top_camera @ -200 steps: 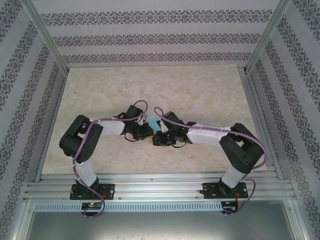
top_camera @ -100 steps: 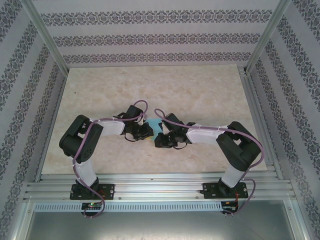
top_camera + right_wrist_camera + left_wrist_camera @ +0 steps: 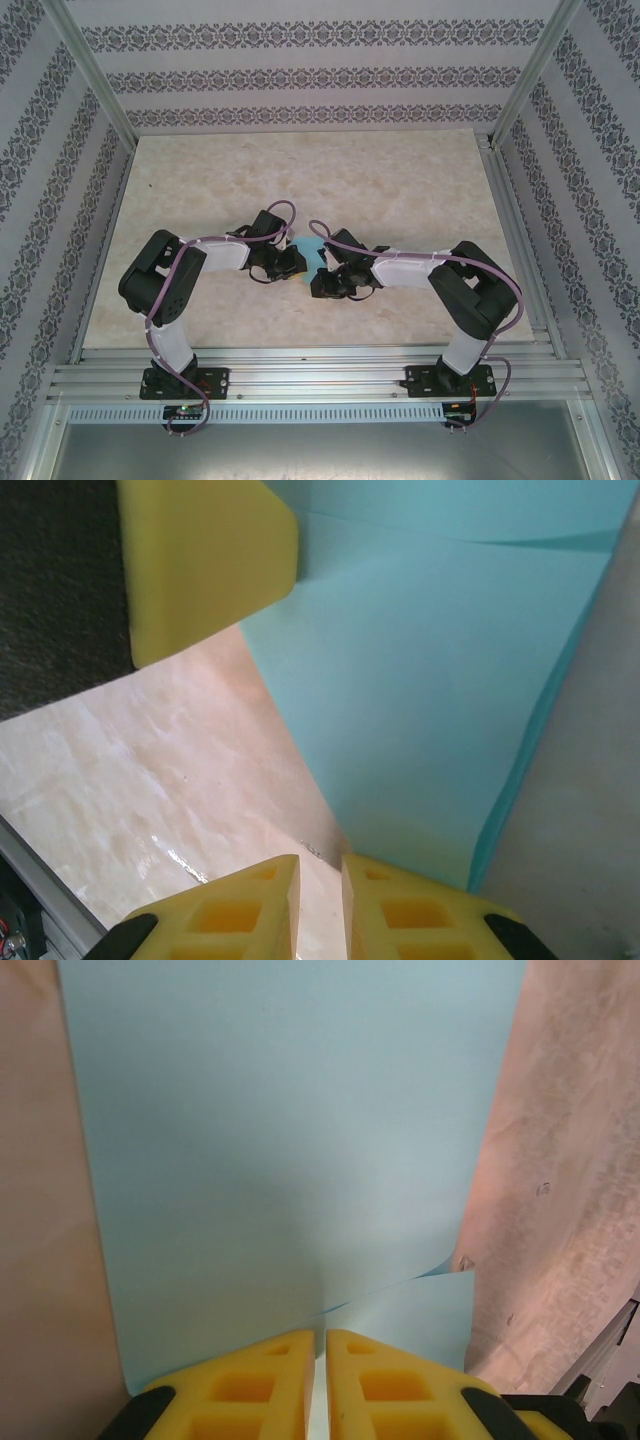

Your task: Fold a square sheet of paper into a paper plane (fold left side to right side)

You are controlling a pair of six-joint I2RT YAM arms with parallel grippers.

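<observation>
The square sheet of paper (image 3: 308, 248), turquoise-blue, lies between the two grippers at mid-table. In the left wrist view the sheet (image 3: 290, 1140) spreads away from the fingers with one corner curling over at the lower right. My left gripper (image 3: 320, 1336) (image 3: 292, 262) is shut on its near edge. In the right wrist view the sheet (image 3: 430, 680) slopes down to the right finger. My right gripper (image 3: 320, 862) (image 3: 323, 277) has its jaws almost together, with bare table showing in the slim gap. One left finger (image 3: 200, 560) shows at top left. No paper plane shape is seen.
The marble-patterned table (image 3: 400, 180) lies inside patterned walls. An aluminium rail (image 3: 320, 365) runs along the near edge with both arm bases on it. Open tabletop lies behind and to either side of the grippers.
The right arm has edged a little to the right, away from the left gripper. More of the blue sheet now shows between the grippers. The left arm has stayed put.
</observation>
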